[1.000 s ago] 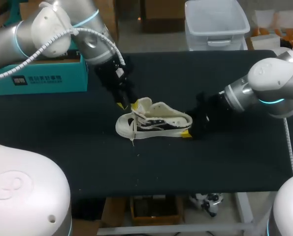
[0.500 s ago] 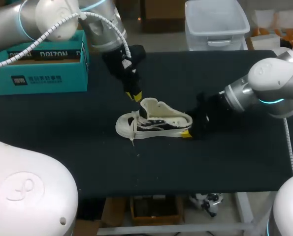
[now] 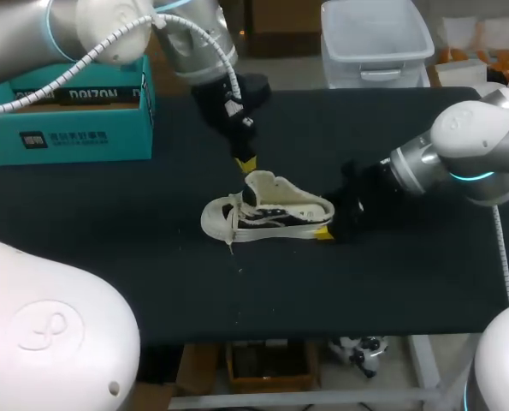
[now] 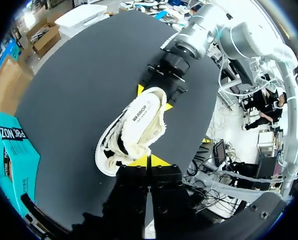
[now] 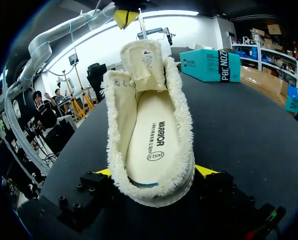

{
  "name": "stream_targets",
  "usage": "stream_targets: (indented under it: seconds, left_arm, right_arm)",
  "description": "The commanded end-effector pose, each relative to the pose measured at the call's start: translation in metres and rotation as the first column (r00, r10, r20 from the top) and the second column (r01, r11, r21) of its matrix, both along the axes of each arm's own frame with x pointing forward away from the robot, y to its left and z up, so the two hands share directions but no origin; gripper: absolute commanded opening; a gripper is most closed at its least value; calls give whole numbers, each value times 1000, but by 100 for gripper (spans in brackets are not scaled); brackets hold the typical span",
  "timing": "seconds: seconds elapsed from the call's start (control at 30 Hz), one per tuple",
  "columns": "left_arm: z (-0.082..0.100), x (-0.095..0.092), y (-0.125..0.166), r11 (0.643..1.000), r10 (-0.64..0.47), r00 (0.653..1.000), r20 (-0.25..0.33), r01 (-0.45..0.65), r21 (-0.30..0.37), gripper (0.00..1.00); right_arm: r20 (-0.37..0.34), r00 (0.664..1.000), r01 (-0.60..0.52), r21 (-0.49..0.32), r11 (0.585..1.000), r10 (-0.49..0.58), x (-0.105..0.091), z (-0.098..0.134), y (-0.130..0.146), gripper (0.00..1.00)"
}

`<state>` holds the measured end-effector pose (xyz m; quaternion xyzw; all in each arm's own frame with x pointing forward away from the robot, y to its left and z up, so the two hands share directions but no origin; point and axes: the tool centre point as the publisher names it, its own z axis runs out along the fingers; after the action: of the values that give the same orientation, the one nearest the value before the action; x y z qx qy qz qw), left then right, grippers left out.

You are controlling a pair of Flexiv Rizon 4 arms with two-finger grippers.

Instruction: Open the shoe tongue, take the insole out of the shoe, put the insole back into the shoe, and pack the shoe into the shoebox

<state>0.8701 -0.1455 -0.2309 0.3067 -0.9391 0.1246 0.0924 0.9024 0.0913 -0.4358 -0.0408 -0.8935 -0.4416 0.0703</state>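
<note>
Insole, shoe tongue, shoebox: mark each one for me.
insole (image 5: 154, 135): right wrist view, middle of the footbed.
shoe tongue (image 5: 143, 65): right wrist view, its upright upper end.
shoebox (image 3: 83, 137): head view, front wall of the teal box.

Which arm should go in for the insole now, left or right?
Left, probably. The left pincer hangs free just above the shoe, near its open mouth and the insole, shut on nothing. The right pincer is clamped on the heel, steadying it.
</note>
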Motion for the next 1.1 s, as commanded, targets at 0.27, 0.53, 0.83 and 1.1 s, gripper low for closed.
stream_targets:
  seconds: [0.27,0.53,0.83,1.1]
  left_arm:
    - [2,2,-23,825,-558,826,80,542,158,0]
    - [-6,7,-25,668,-741,667,78,720,189,0]
    - [-8,16,-27,595,-800,600,29,785,169,0]
    - [-8,16,-27,595,-800,600,29,785,169,0]
  right_arm:
    - [-2,1000,-1,3,1000,1,0,-17,1,0]
    - [-2,1000,-1,3,1000,1,0,-17,1,0]
    - [-2,1000,-1,3,1000,1,0,-17,1,0]
    - [-2,1000,-1,3,1000,1,0,-17,1,0]
